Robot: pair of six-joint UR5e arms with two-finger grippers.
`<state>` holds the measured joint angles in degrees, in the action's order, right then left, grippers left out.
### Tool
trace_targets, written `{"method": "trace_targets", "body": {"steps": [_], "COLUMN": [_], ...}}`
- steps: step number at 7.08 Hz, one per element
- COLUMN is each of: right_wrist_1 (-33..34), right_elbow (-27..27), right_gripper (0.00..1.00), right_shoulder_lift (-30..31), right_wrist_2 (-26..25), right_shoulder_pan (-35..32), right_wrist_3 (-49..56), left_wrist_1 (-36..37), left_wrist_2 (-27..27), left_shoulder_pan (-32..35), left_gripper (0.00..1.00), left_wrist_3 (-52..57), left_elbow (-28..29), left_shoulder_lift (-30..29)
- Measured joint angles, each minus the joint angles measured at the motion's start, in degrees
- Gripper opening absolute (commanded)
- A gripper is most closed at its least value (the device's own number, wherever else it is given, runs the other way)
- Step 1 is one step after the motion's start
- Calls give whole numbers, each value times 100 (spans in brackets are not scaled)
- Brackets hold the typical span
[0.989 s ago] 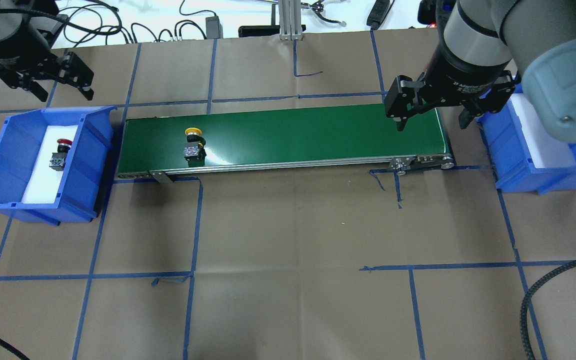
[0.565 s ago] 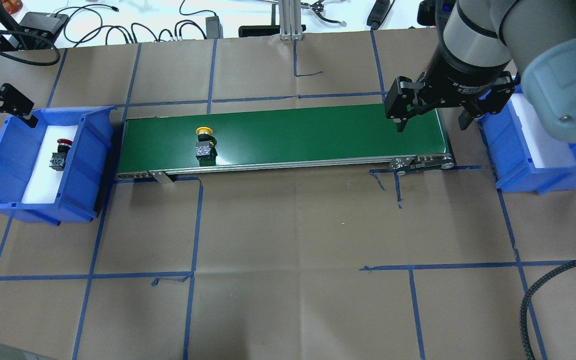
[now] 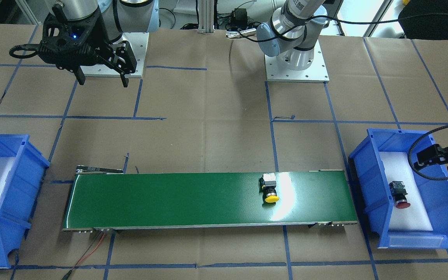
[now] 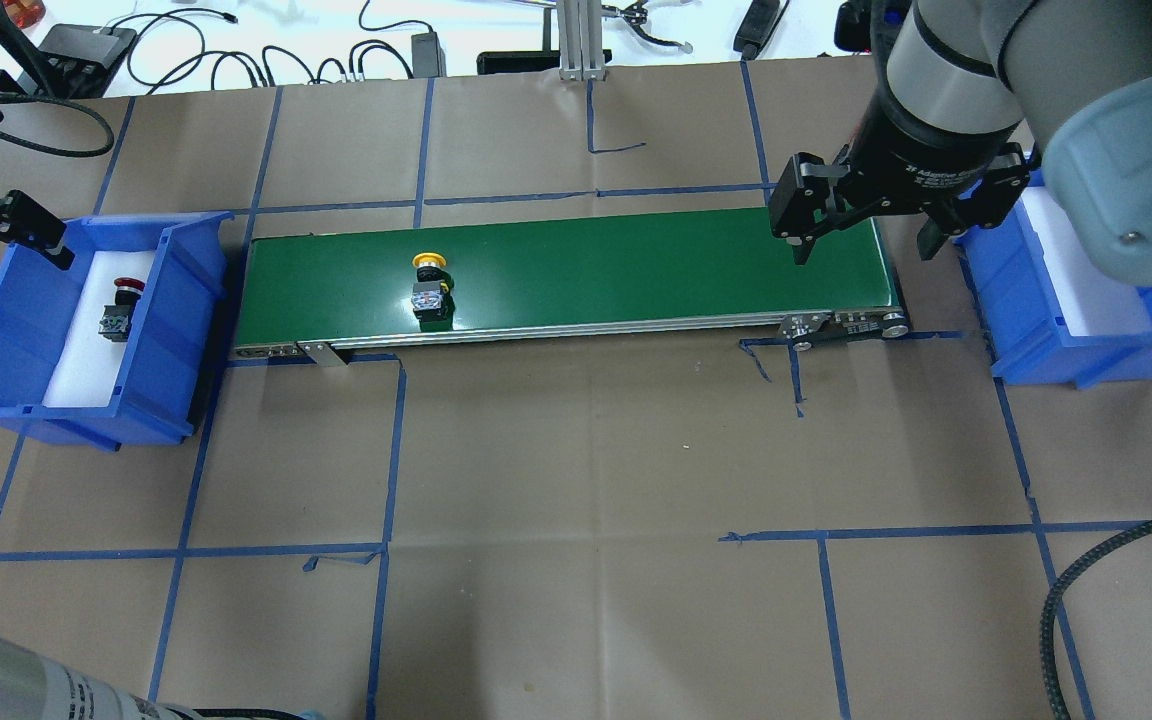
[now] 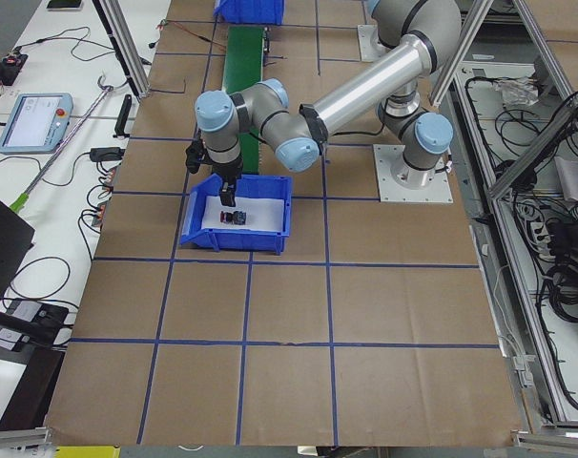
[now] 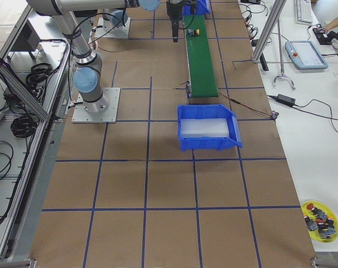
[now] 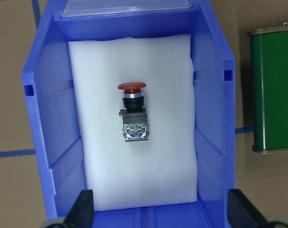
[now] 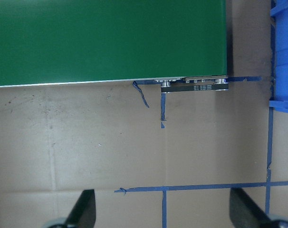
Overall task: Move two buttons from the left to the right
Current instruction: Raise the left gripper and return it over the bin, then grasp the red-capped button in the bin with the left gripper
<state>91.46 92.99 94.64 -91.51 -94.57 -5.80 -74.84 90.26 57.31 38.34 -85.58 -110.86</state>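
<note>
The yellow button (image 4: pixel 430 285) lies on its side on the green conveyor belt (image 4: pixel 636 265), in its left part; it also shows in the front view (image 3: pixel 270 191). The red button (image 4: pixel 121 308) lies on white foam in the left blue bin (image 4: pixel 181 300), and shows in the left wrist view (image 7: pixel 133 114). My left gripper (image 4: pixel 21 250) is open and empty, above the inside of the bin. My right gripper (image 4: pixel 863 245) is open and empty, high above the bare table in front of the belt. The right blue bin (image 4: pixel 1086 345) holds only white foam.
Blue tape lines cross the brown paper table top. Cables and gear lie along the table's back edge. A black cable (image 4: pixel 1086 590) loops in at the front right. A yellow tray (image 6: pixel 319 218) of spare parts lies on the side table.
The yellow button has travelled to the right along the belt. My left gripper has moved left and nearer, from behind the left bin to over the inside of the bin. The right gripper has stayed put.
</note>
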Motion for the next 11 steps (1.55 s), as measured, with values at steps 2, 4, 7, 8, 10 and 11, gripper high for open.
{"method": "trace_targets", "body": {"steps": [2, 4, 7, 8, 10, 11], "right_wrist_1": [-2, -5, 2, 1, 1, 3], "right_elbow": [0, 0, 0, 0, 0, 0], "right_gripper": [100, 100, 100, 100, 100, 100], "right_shoulder_lift": [-1, 1, 2, 2, 1, 2], "right_wrist_2": [0, 2, 2, 2, 2, 2], "right_shoulder_pan": [0, -3, 0, 0, 0, 0], "right_wrist_3": [0, 0, 0, 0, 0, 0], "left_wrist_1": [677, 1779, 2555, 2774, 2959, 2982], "left_wrist_2": [1, 12, -36, -43, -45, -44], "left_shoulder_pan": [-19, -20, -16, -16, 0, 12], "left_gripper": [100, 99, 97, 97, 85, 61], "left_wrist_3": [1, -95, -396, -428, -493, -500], "left_elbow": [-375, -1114, -1538, -1562, -1570, -1566], "left_shoulder_lift": [-85, -94, -370, -520, -647, -656]}}
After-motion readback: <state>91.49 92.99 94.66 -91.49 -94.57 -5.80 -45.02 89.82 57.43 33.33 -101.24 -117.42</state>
